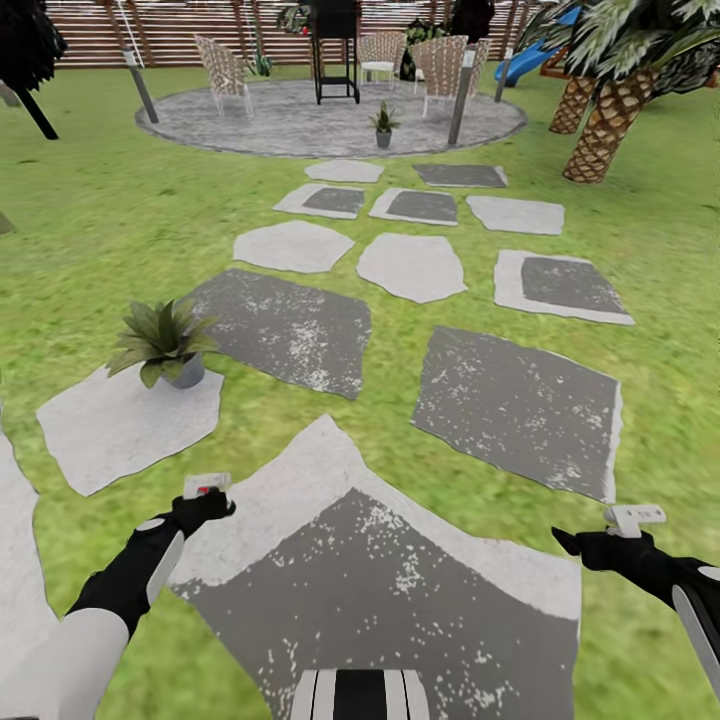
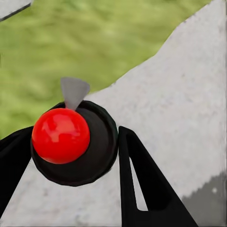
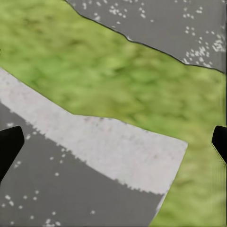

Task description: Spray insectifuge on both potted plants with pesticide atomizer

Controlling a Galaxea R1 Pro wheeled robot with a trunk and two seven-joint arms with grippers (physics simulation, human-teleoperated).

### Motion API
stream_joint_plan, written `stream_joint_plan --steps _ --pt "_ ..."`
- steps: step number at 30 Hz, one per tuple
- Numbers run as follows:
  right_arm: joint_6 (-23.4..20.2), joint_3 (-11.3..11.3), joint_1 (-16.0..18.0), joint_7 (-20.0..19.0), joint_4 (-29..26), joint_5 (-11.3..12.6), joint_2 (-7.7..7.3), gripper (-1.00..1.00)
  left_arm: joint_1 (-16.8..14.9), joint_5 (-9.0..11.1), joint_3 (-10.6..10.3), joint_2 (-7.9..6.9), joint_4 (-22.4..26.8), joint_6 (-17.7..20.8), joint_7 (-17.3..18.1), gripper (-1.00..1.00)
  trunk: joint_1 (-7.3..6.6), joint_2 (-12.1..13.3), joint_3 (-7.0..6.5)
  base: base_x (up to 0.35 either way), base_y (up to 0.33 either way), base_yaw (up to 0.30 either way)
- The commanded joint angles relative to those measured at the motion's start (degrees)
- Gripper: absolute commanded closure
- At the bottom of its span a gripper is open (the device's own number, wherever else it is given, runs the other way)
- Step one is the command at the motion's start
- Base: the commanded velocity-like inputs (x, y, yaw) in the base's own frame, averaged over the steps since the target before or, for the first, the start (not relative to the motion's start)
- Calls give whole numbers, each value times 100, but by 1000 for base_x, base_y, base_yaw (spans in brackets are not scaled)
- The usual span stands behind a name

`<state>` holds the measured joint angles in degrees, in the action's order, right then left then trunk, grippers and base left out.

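Observation:
The pesticide atomizer (image 2: 64,137) sits between the black fingers (image 2: 137,170) of my left gripper (image 2: 75,135), which is shut on its dark round body; its red nozzle tip faces the camera. In the head view my left gripper (image 1: 213,504) hangs low at the left over a stepping stone, with a whitish head and a red spot above it. One potted plant (image 1: 163,343) stands on a pale stone just ahead of that gripper. The second potted plant (image 1: 383,124) stands far off on the round patio (image 1: 290,125). My right gripper (image 1: 573,545) is open and holds nothing.
Grey stepping stones (image 1: 290,330) lead across the lawn to the patio. Wicker chairs (image 1: 226,70), a black stand (image 1: 337,50) and three grey posts (image 1: 460,95) stand there before a slat fence. A palm trunk (image 1: 605,130) rises at the right.

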<state>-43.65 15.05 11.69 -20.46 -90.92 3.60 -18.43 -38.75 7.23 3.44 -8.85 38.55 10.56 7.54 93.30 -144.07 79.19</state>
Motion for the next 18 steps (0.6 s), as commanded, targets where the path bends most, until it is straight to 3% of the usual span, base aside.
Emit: stream_joint_plan --steps 1,18 --pt "-21 8 2 -4 -4 36 -3 -100 5 59 17 -1 51 117 32 100 -3 0 -19 0 0 0" --pt "74 43 -17 11 -4 35 -7 -100 49 60 -18 22 680 950 62 100 -47 23 -395 0 0 0"
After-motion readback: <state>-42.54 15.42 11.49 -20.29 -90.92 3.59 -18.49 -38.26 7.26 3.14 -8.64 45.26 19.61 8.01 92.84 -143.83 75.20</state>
